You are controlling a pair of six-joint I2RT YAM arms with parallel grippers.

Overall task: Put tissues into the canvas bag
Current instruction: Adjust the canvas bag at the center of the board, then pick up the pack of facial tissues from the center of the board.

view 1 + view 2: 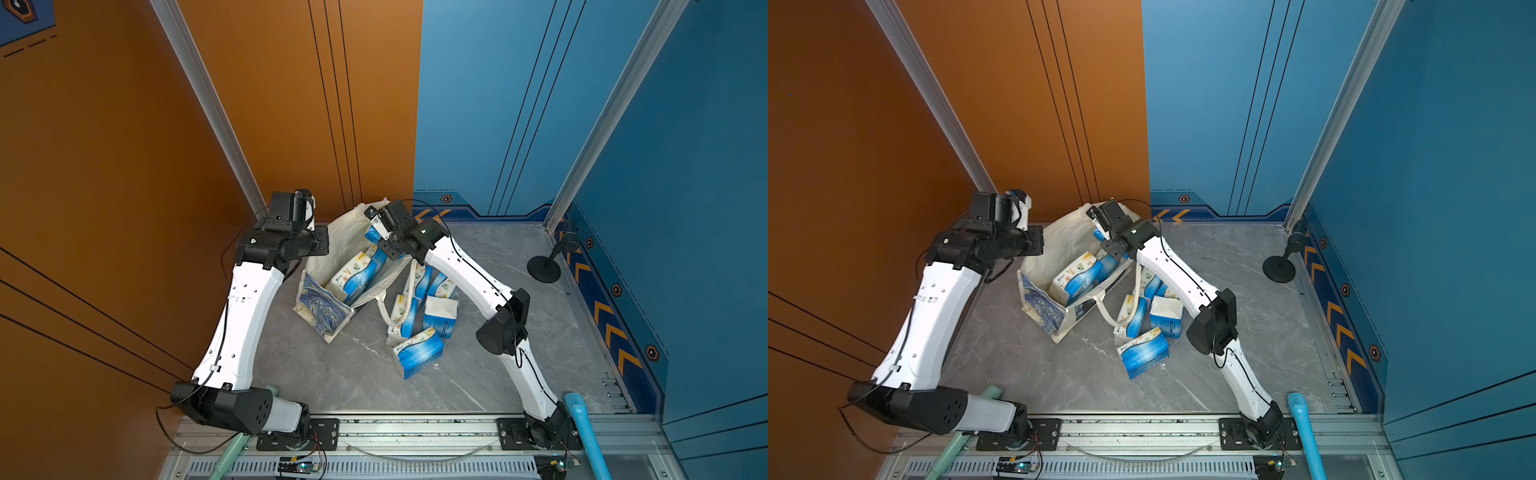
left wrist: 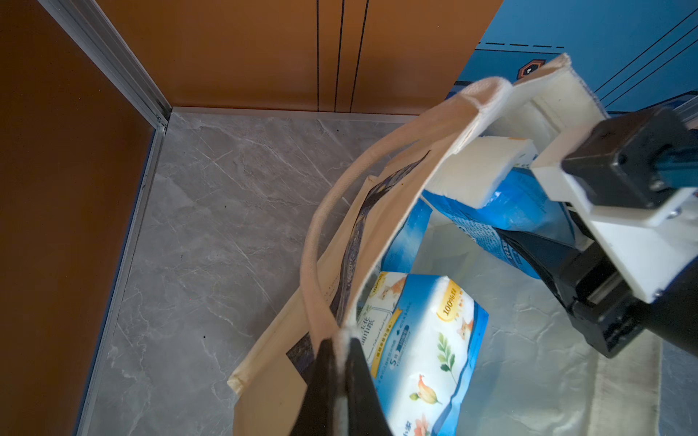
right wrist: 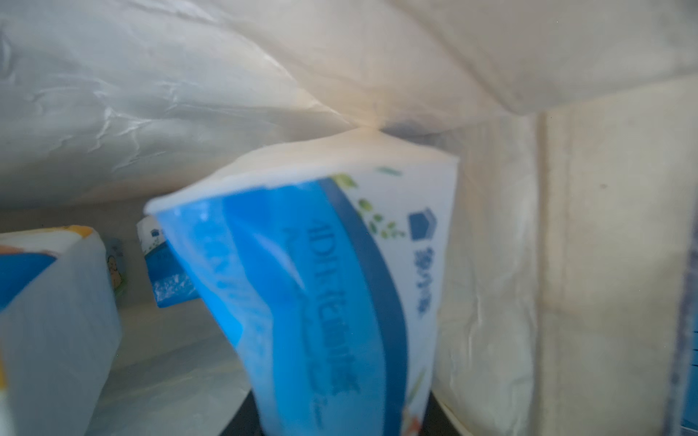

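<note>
My left fingers (image 2: 321,381) are pressed together on the cream rim of the canvas bag (image 1: 322,301), pinching the cloth so that the mouth stands open toward my other arm. My right fingers (image 2: 536,249) are deep inside that mouth and they clamp a blue pack (image 3: 321,283). In the right wrist view this blue pack fills the picture, with the pale lining close around it, and I cannot tell if its far end touches the lining. One floral pack (image 2: 423,339) lies already inside the bag, just beside the rim that I pinch. Outside, on the table (image 1: 374,386), several loose packs (image 1: 419,351) lie in a heap just beside the bag, and one loop handle (image 1: 409,286) of the bag is draped over some of them. I judge that the step in hand is the placing of this pack, and that the task is not yet half done. The next move asks me to spread the right fingers and let the pack drop. After that I must draw the arm out without catching the rim or the handle, while the left fingers hold the mouth open.
</note>
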